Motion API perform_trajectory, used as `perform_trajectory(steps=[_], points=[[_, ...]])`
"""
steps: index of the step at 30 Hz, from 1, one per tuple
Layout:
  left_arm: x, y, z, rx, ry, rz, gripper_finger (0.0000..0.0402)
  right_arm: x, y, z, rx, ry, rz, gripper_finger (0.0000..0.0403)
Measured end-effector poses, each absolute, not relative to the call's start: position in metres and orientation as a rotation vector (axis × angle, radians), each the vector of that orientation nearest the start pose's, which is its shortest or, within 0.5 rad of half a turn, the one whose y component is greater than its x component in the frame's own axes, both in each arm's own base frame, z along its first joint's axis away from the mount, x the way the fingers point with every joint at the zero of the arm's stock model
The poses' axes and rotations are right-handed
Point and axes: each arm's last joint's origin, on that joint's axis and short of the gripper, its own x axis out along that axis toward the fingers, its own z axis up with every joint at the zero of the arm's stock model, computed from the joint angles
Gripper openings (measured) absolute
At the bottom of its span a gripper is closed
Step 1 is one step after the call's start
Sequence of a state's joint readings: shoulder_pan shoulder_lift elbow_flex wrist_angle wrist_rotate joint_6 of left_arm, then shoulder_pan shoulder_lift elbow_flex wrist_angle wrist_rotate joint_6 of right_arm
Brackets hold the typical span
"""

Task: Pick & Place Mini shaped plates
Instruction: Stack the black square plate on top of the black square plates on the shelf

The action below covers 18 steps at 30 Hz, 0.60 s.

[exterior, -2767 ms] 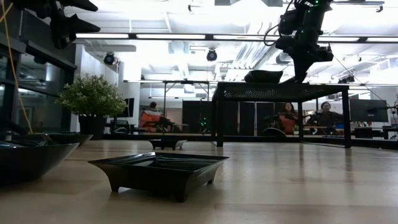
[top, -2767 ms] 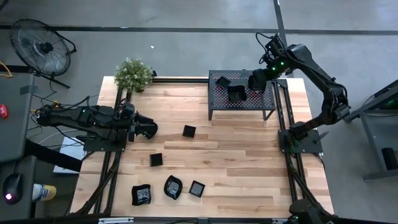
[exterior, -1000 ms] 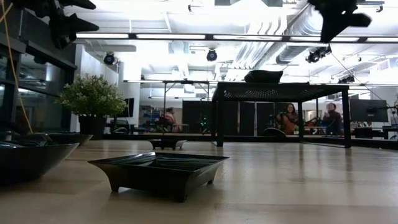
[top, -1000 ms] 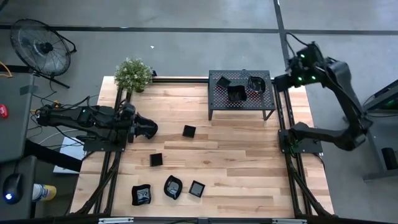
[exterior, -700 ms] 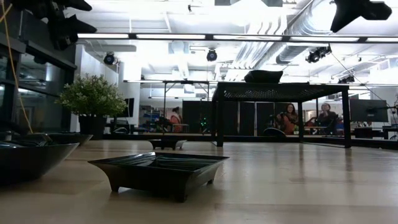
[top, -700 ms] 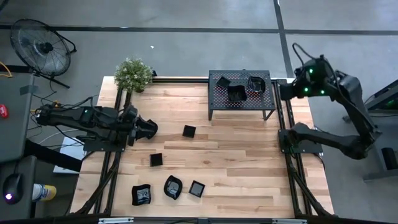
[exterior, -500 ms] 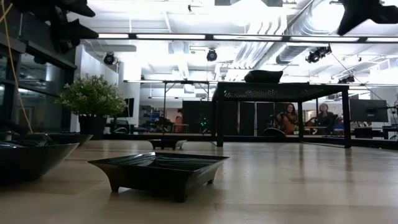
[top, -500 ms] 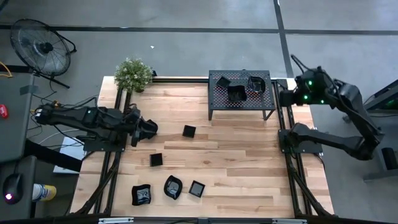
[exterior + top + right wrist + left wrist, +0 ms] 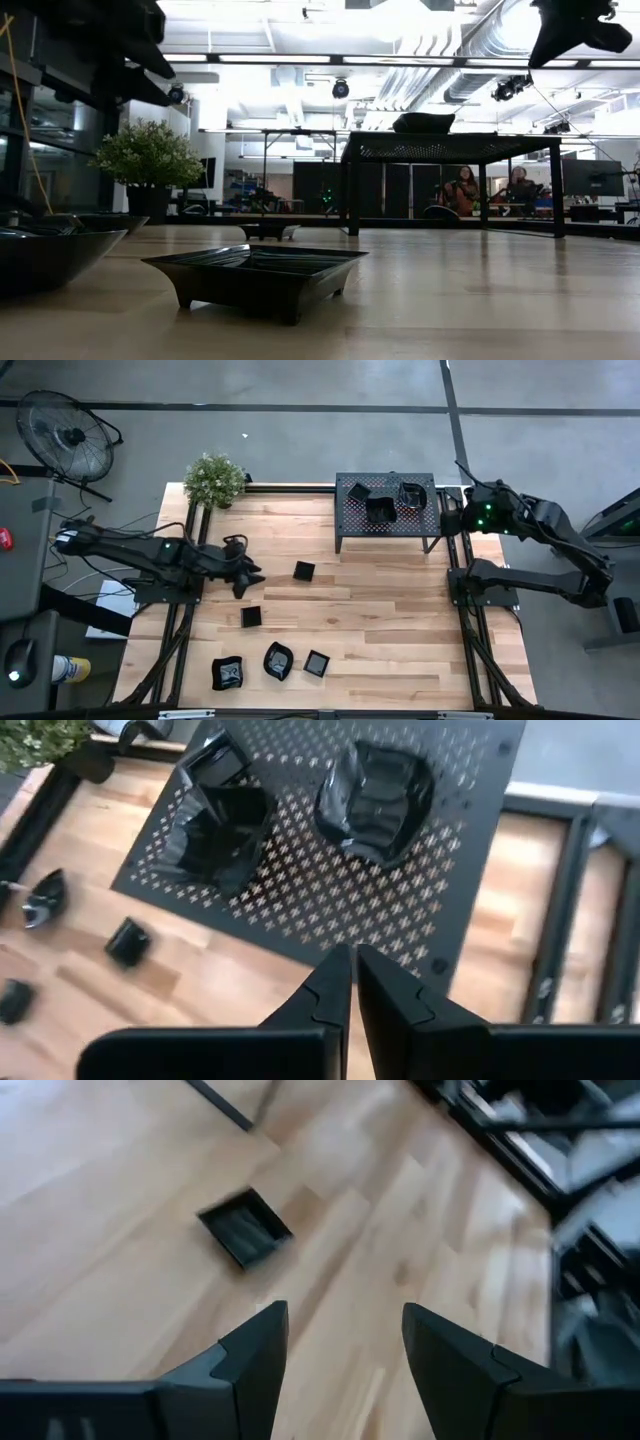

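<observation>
Here the left gripper (image 9: 246,573) hangs over the wooden table (image 9: 380,620) with its fingers (image 9: 252,1355) spread and nothing between them, just beside a small square plate (image 9: 304,571) and near another (image 9: 251,616). The step looks like a reach for the next pick: line up over one rim, drop, and pinch. Over the table's right side, the right gripper (image 9: 452,520) is pressed together and empty, near the rack (image 9: 350,532) bearing three plates (image 9: 381,510). Three more plates (image 9: 278,662) sit at the near edge.
</observation>
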<state>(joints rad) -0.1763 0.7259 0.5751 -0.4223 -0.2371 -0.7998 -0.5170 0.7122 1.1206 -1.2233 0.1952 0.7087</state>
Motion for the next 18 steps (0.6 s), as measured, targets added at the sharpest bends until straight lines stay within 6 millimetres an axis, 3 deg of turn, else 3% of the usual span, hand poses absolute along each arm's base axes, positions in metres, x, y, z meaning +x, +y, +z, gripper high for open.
perform_trajectory(steps=[5, 13, 18], points=[[0.173, -0.017, 0.245, -0.695, 0.441, 0.365, 0.0195, 0.066, -0.046, 0.360, 0.635, 0.561, -0.972, 0.0004], [0.210, 0.010, 0.232, -0.782, 0.375, 0.427, 0.0195, 0.050, -0.036, 0.366, 0.508, 0.524, -0.870, 0.0004], [0.220, 0.022, 0.227, -0.821, 0.345, 0.452, 0.0195, 0.036, -0.026, 0.369, 0.448, 0.478, -0.796, 0.0001]])
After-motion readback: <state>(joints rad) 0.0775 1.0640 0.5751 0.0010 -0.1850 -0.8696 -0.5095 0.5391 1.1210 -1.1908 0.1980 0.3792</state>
